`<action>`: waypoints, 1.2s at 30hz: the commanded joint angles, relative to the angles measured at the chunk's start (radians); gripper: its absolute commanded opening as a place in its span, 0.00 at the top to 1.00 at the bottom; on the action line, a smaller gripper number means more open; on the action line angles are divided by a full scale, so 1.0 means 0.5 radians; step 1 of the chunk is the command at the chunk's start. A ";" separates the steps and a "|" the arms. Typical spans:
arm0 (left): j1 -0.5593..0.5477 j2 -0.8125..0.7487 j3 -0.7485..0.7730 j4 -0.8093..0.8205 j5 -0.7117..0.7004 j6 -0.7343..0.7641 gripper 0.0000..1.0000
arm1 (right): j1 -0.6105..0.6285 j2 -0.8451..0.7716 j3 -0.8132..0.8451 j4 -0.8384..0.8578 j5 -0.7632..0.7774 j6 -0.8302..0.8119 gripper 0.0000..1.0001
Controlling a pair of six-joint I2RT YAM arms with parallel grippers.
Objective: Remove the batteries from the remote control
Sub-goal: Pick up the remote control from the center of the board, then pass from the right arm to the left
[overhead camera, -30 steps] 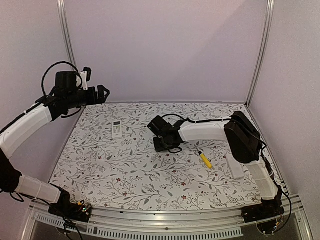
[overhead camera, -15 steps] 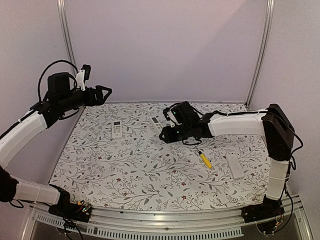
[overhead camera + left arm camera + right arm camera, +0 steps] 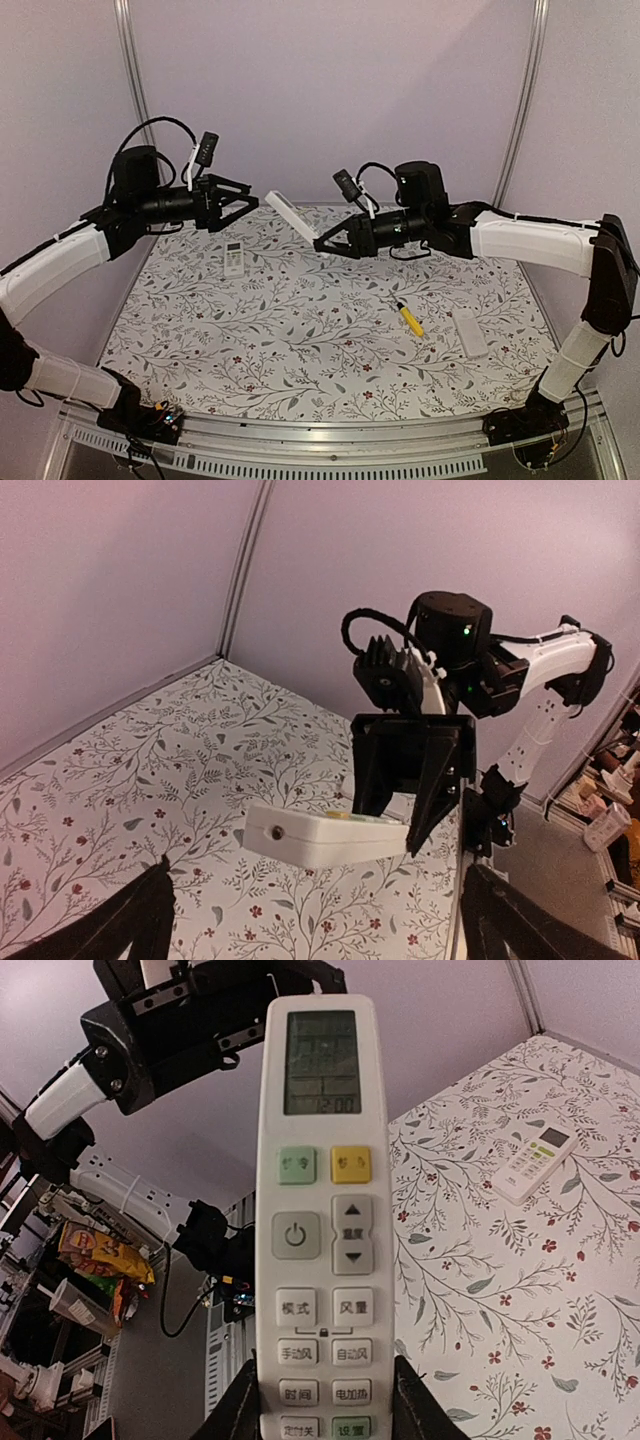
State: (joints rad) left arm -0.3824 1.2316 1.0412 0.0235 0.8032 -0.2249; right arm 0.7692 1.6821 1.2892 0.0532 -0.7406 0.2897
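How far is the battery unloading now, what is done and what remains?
Done: little; no loose battery shows on the table. In hand: the right gripper holds a white remote in the air, and the open left gripper faces it. Left: removing the batteries; a smaller remote lies on the table.

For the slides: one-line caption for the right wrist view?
White remote clamped in the right jaws, buttons facing the camera; a second remote lies on the floral table.

Remote (image 3: 318, 1210): lower end cut off at the bottom edge of the right wrist view; back face hidden. Left fingers (image 3: 132, 925): cut off low, only the tips showing. White slab (image 3: 469, 333): too small to identify.
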 commanded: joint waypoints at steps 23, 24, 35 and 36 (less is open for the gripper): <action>-0.142 0.222 -0.042 0.243 0.518 -0.235 0.30 | 0.026 0.129 0.194 -0.192 -0.468 -0.129 0.78; -0.142 0.226 -0.041 0.247 0.524 -0.243 0.33 | 0.026 0.128 0.200 -0.203 -0.462 -0.138 0.78; -0.142 0.273 -0.041 0.278 0.567 -0.288 0.53 | 0.026 0.139 0.232 -0.288 -0.422 -0.210 0.78; -0.143 0.278 -0.039 0.281 0.570 -0.292 0.54 | 0.026 0.137 0.232 -0.293 -0.410 -0.216 0.78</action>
State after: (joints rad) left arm -0.4423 1.3556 1.0309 0.1425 1.0645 -0.3634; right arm 0.7780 1.7367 1.3708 -0.0704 -0.9741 0.2085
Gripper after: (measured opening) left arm 0.474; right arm 0.352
